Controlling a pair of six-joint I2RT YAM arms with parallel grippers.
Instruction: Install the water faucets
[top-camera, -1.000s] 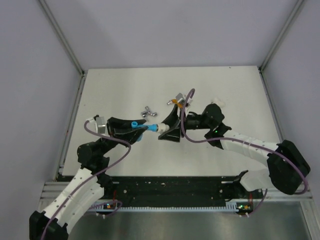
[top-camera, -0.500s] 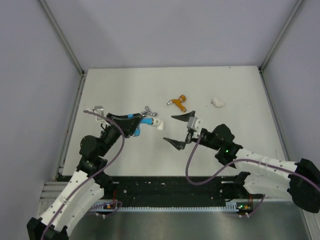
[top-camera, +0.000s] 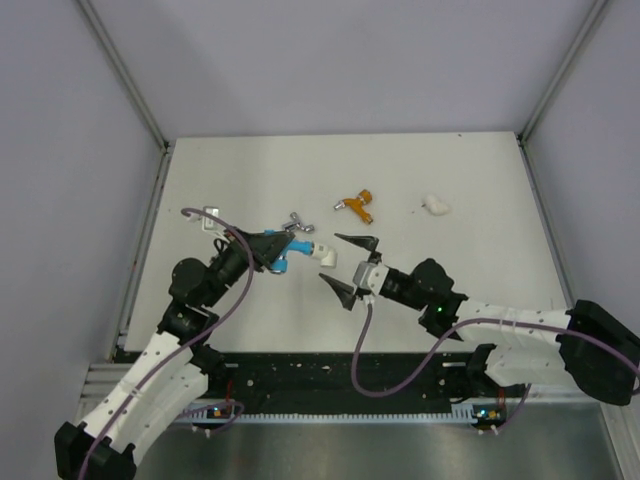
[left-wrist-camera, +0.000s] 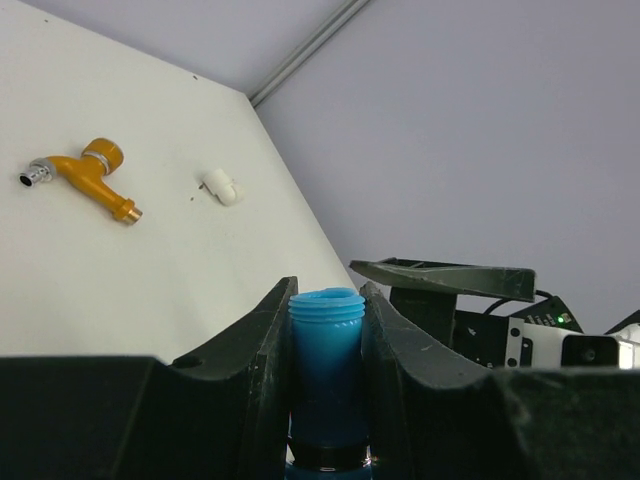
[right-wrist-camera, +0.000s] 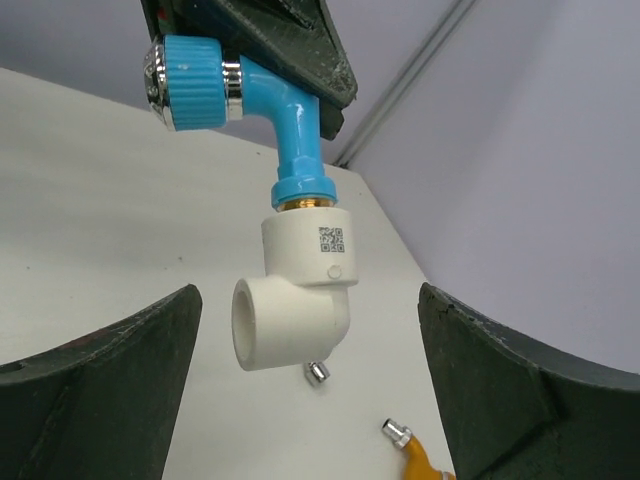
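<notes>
My left gripper (top-camera: 277, 250) is shut on the blue faucet (top-camera: 290, 252), which has a white elbow fitting (top-camera: 325, 255) on its end and is held above the table. In the left wrist view the faucet's threaded end (left-wrist-camera: 327, 360) sits between the jaws. My right gripper (top-camera: 345, 266) is open and empty, just right of the elbow (right-wrist-camera: 295, 305), with its jaws wide on either side of it and not touching. The silver faucet (top-camera: 297, 223) and the orange faucet (top-camera: 355, 205) lie on the table beyond.
A loose white elbow fitting (top-camera: 435, 205) lies at the back right of the white table (top-camera: 230, 180). Grey walls and metal frame rails enclose the table. The orange faucet (left-wrist-camera: 85, 175) and the loose elbow (left-wrist-camera: 222, 187) also show in the left wrist view.
My right gripper has opened wider. My left gripper still holds the blue faucet, with the elbow attached.
</notes>
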